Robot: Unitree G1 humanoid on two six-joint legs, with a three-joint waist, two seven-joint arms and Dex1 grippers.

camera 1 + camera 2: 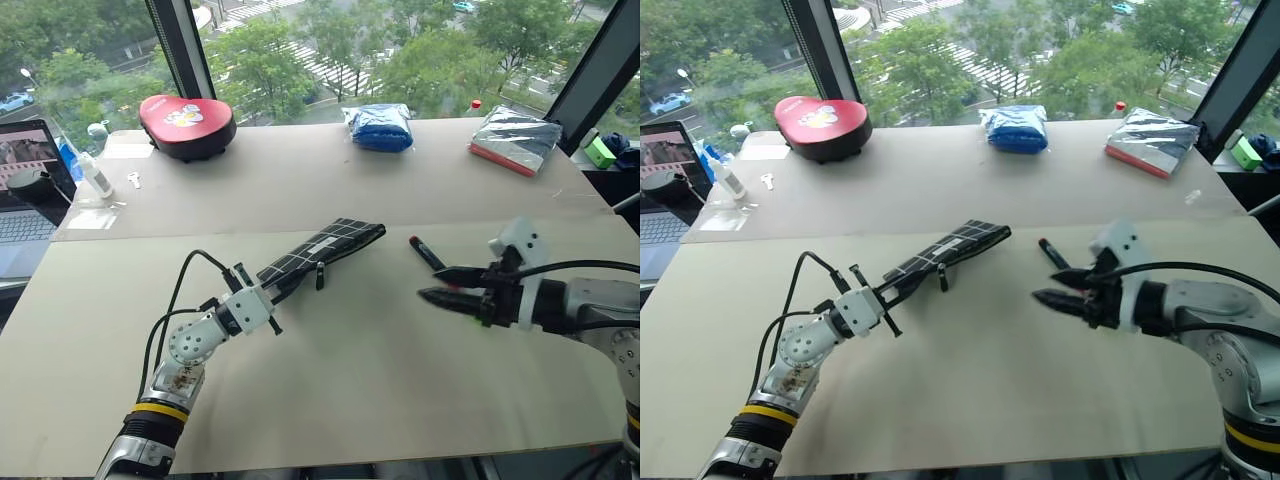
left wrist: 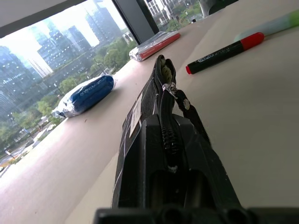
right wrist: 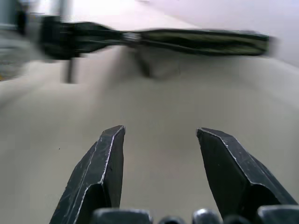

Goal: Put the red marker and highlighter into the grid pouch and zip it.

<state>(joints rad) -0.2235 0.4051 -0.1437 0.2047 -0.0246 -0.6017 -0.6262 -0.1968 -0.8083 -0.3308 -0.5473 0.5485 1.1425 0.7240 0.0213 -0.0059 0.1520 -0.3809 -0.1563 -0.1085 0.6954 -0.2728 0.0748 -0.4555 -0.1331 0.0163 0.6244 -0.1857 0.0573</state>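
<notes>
The grid pouch (image 1: 325, 248) is held slanted above the middle of the table, zipper edge up, its far end gaping onto a pale lining (image 2: 163, 70). My left gripper (image 1: 285, 282) is shut on the pouch's near end, and the black pull strap (image 2: 188, 106) hangs just past the fingers. To the right of the pouch, the red marker (image 1: 425, 252) lies on the table. The highlighter (image 2: 273, 25) rests just beyond the marker. My right gripper (image 1: 430, 283) hovers open and empty close to the marker, pointing toward the pouch, fingers (image 3: 110, 154) well apart.
Along the back of the table sit a red heart-shaped case (image 1: 187, 125), a blue packet (image 1: 380, 127) and a silver pack with a red edge (image 1: 515, 140). A laptop (image 1: 25, 195) and a small bottle (image 1: 95, 175) stand at the far left.
</notes>
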